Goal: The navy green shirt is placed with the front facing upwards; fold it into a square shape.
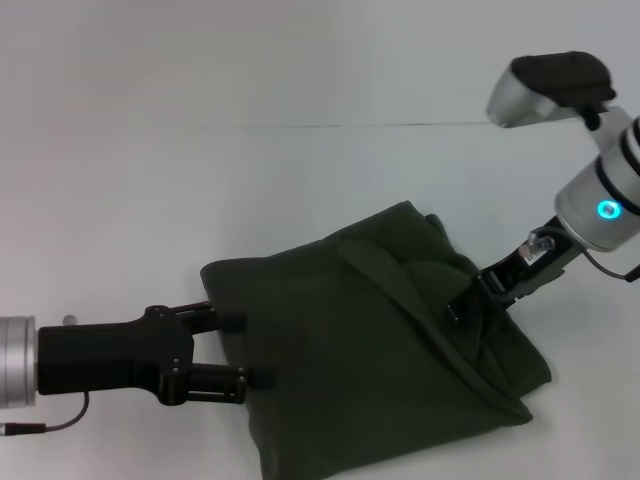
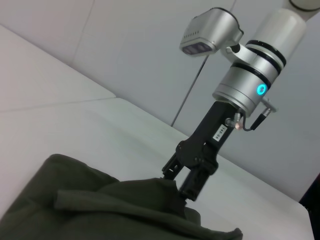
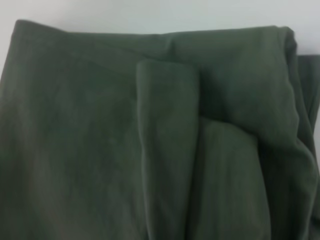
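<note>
The navy green shirt (image 1: pixel 370 350) lies on the white table as a rough, rumpled square, with no print showing. My right gripper (image 1: pixel 468 300) is at the shirt's right side. In the left wrist view the right gripper (image 2: pixel 181 181) is open at a raised ridge of the shirt (image 2: pixel 115 210). My left gripper (image 1: pixel 250 350) reaches in from the left, its two black fingers spread apart over the shirt's left edge and holding nothing. The right wrist view is filled with the shirt's layered folds (image 3: pixel 165 150).
The white table (image 1: pixel 250 180) stretches around the shirt, with a thin seam line (image 1: pixel 330 126) across the back. A pale wall (image 2: pixel 140 45) stands behind the table in the left wrist view.
</note>
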